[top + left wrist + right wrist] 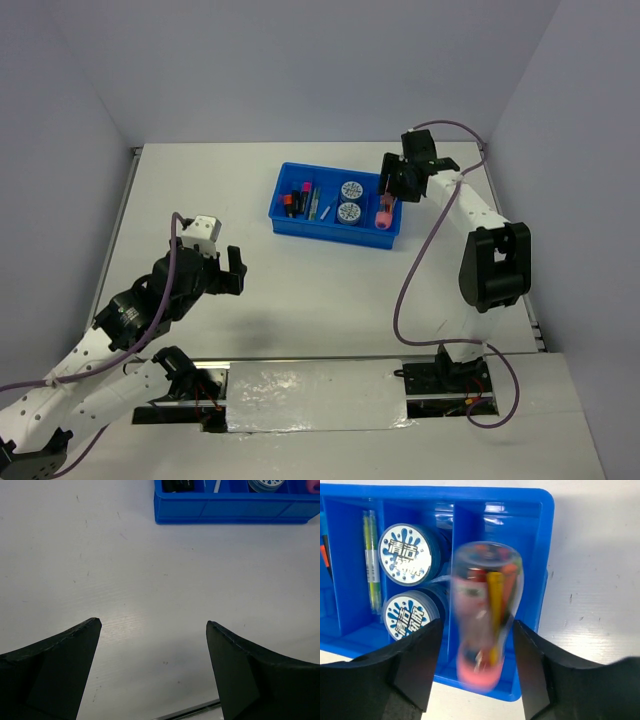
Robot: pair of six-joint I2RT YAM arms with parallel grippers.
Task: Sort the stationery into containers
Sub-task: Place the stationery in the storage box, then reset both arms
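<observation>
A white counter (200, 190) is shown, with a bright-blue tray (300, 228) of four compartments set towards its far side. The left hand (154, 630) is held high over bare counter, well apart from the tray, released, with nothing between its widely spread fingers. The right hand (478, 630) is poised above the tray's right-end compartment. A pink tube (485, 610) is seen between its fingers (420, 660), blurred while fingers and tray stay sharp, and a strip of blue shows beside one finger, so the hand is read as released. Two round blue-white tubs (407, 554) are lodged in the adjoining compartment. Thin pale pens (371, 565) are laid in the next. Black highlighters (293, 203) are gathered in the left-end one.
</observation>
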